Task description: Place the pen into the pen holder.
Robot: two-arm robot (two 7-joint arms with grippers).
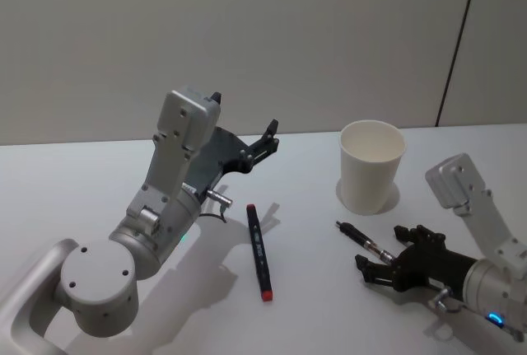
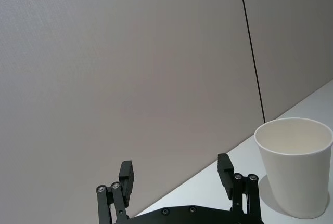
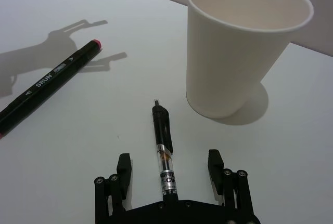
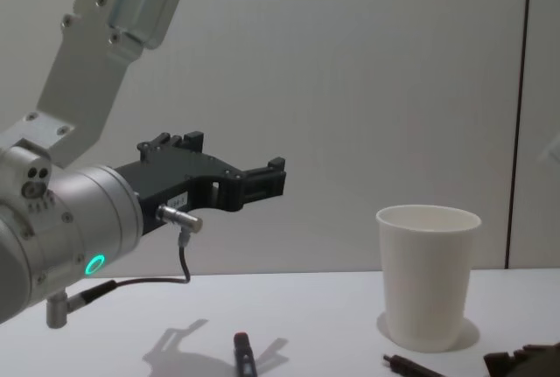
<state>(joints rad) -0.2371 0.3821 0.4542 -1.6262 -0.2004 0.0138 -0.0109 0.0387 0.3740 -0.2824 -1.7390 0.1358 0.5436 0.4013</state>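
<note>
Pen [image 3: 163,135] not yet grasped, lying on the worktop [image 1: 313,305] just short of the pen holder [image 3: 244,52]
The right tool [image 3: 168,157] sits wide open astride the pen, gripping nothing; lift and drop are left to do; the left tool [image 2: 175,167] hangs raised, open, empty; a marker [image 1: 259,252] lies well apart; the holder's rim looks unobstructed.

The pen holder [image 1: 372,165] is presenting as plain white paper, matt, with a smooth rolled rim. The pen [image 3: 164,146] is showing glossy black plastic and a clear barrel section. The marker [image 1: 258,252] is reading as satin black plastic with a red end cap. The counter [image 1: 313,314] is looking smooth, white and matt. The left claw [image 2: 175,166] and right claw [image 3: 168,157] are showing matt black parts with bright metal screws. The left arm casing [image 1: 177,145] is appearing smooth, pale grey and semi-gloss. The wall [image 2: 104,52] is showing a fine matt grain.
</note>
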